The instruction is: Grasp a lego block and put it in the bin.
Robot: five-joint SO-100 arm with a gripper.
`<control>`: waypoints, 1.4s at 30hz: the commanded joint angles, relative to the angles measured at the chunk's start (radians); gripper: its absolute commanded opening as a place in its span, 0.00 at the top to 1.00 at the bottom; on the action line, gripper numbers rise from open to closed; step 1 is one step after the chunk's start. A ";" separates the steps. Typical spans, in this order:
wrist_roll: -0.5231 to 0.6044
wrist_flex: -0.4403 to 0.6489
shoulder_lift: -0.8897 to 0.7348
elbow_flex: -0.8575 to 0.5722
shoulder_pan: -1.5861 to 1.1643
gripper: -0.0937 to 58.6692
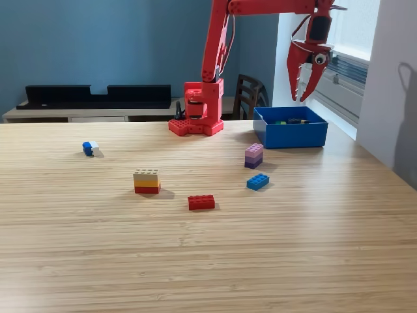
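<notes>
Nearest the camera, a red brick [201, 202] lay flat on the table [208, 261]. Just behind it to the exterior view's left stood a tan-yellow-red stack [146, 181]; to the right, a blue brick [257, 182] lay askew, with a purple stack [253, 156] just behind that. A small blue-and-white piece [90, 148] sat well apart on the far left.

Farther back, the bin [290, 134] rested beside the arm's base [195, 112], a few dark pieces inside it.

The gripper [304, 81] hung above the bin, jaws parted a little, nothing visibly held.

Risks, as judged: the stacks stood tall, so an off-centre pinch could topple or split them. The blue brick's skew could let it twist out of the jaws. Blue brick and purple stack sat close together; reaching for one might knock the other. The far-left piece may lie beyond comfortable reach.
</notes>
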 commanded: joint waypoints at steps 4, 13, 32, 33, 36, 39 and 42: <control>-0.018 0.025 0.031 -0.006 0.479 1.00; -0.144 0.025 0.032 -0.008 0.868 1.00; -0.176 0.023 0.032 -0.078 1.034 1.00; -0.176 0.023 0.032 -0.086 1.045 1.00; -0.176 0.023 0.032 -0.109 1.081 1.00; -0.170 0.023 0.032 -0.133 1.127 1.00; -0.153 0.023 0.032 -0.153 1.177 1.00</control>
